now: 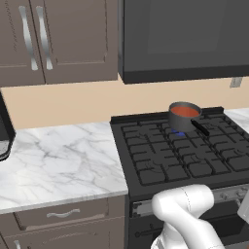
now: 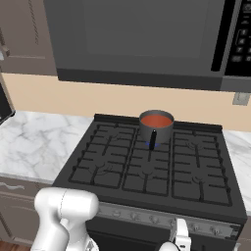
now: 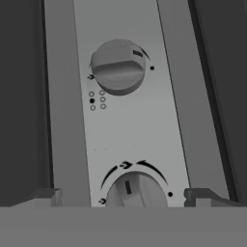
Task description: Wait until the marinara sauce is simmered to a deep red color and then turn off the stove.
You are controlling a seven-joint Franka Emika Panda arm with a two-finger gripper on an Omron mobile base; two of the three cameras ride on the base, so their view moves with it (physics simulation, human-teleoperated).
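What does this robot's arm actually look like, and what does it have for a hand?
The arm is a thick, glossy white tube built of rounded, bulging segments, like smooth plastic casts; no cables or markings show on it. Its hand ends in two small dark grey fingers, blocky and flat-tipped, seen from the hand's own camera in front of the stove's silvery knob strip.

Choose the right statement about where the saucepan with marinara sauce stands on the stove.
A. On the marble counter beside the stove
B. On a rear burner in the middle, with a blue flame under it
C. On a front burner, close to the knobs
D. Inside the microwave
B: the saucepan with marinara sauce stands at the back middle of the stove, and a small blue flame shows under it.
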